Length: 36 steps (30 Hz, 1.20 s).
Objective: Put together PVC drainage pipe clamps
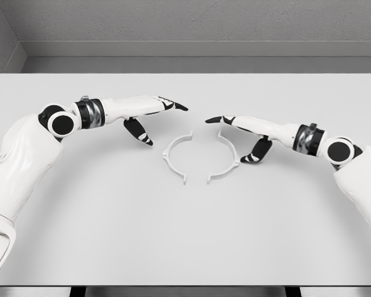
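Two white half-ring clamp pieces lie flat on the table, curved sides facing outward and open sides facing each other with a gap between. The left clamp half (175,156) sits just right of my left hand (162,121), whose fingers are stretched out flat and thumb hangs down, holding nothing. The right clamp half (226,156) lies just left of and below my right hand (233,137), fingers also extended, thumb down, empty. Both hands hover beside the pieces, my right thumb touching the outer side of the right one.
The white table (185,235) spans the view, its front edge near the bottom. A grey wall runs behind the table's far edge.
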Available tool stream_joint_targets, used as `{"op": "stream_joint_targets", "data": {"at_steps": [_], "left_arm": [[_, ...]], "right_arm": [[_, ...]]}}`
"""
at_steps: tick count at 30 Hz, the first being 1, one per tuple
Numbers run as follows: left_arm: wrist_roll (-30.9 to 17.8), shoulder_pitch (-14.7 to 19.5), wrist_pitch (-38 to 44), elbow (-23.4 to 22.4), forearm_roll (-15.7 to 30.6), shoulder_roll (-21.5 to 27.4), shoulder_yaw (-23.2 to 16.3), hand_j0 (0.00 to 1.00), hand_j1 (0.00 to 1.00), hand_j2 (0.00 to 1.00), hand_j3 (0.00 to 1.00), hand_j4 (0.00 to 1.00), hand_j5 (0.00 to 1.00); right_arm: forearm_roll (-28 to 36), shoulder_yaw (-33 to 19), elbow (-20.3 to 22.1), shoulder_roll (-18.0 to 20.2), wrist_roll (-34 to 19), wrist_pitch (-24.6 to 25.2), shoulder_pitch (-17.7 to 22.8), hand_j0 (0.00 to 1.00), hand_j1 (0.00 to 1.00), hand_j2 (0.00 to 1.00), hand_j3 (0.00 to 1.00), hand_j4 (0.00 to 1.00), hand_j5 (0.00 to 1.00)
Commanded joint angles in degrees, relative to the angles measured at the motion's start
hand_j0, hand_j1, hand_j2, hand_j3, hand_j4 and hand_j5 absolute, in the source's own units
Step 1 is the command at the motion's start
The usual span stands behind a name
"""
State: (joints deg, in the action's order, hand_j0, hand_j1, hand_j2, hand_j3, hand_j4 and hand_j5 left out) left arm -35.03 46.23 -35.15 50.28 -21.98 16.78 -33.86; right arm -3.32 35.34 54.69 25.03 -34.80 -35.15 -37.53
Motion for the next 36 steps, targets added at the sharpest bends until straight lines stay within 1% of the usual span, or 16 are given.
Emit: {"op": "stream_joint_targets", "data": {"at_steps": [1,7,16,24,25,27,28,36], "left_arm": [[0.0,0.0,0.1,0.1,0.4,0.0,0.2,1.0,1.0,1.0,1.0,1.0,1.0],[0.0,0.0,0.1,0.1,0.4,0.1,0.2,1.0,1.0,1.0,1.0,1.0,1.0],[0.0,0.0,0.1,0.1,0.9,0.2,0.2,1.0,1.0,1.0,1.0,1.0,1.0],[0.0,0.0,0.1,0.2,0.9,0.3,0.2,1.0,1.0,1.0,1.0,1.0,1.0],[0.0,0.0,0.1,0.2,1.1,0.7,0.2,1.0,1.0,1.0,1.0,1.0,1.0],[0.0,0.0,0.1,0.2,3.1,1.9,0.4,1.0,1.0,1.0,1.0,1.0,1.0],[0.0,0.0,0.1,0.2,3.6,2.3,1.0,1.0,1.0,1.0,1.0,1.0,1.0],[0.0,0.0,0.1,0.2,4.6,3.1,1.2,1.0,1.0,1.0,1.0,1.0,1.0]], "right_arm": [[0.9,0.2,0.7,-0.2,-0.2,0.1,0.0,1.0,1.0,1.0,1.0,1.0,1.0],[0.9,0.2,1.6,-0.2,-0.2,0.1,0.0,1.0,1.0,1.0,1.0,1.0,1.0],[0.9,0.0,1.0,0.0,-0.2,0.1,-0.7,1.0,1.0,1.0,1.0,1.0,1.0],[0.9,0.3,1.0,-0.6,-0.2,0.1,-1.1,1.0,1.0,1.0,1.0,1.0,1.0],[0.9,0.3,1.0,-0.7,-0.2,0.1,-1.1,1.0,1.0,1.0,1.0,1.0,1.0],[0.9,0.3,1.0,-0.7,-0.2,0.1,-1.6,1.0,1.0,1.0,1.0,1.0,1.0],[0.9,0.3,1.0,-0.7,-0.2,0.1,-1.6,1.0,1.0,1.0,1.0,1.0,1.0],[0.9,1.9,1.0,-0.8,-0.2,0.1,-1.7,1.0,1.0,1.0,1.0,1.0,1.0]]}}
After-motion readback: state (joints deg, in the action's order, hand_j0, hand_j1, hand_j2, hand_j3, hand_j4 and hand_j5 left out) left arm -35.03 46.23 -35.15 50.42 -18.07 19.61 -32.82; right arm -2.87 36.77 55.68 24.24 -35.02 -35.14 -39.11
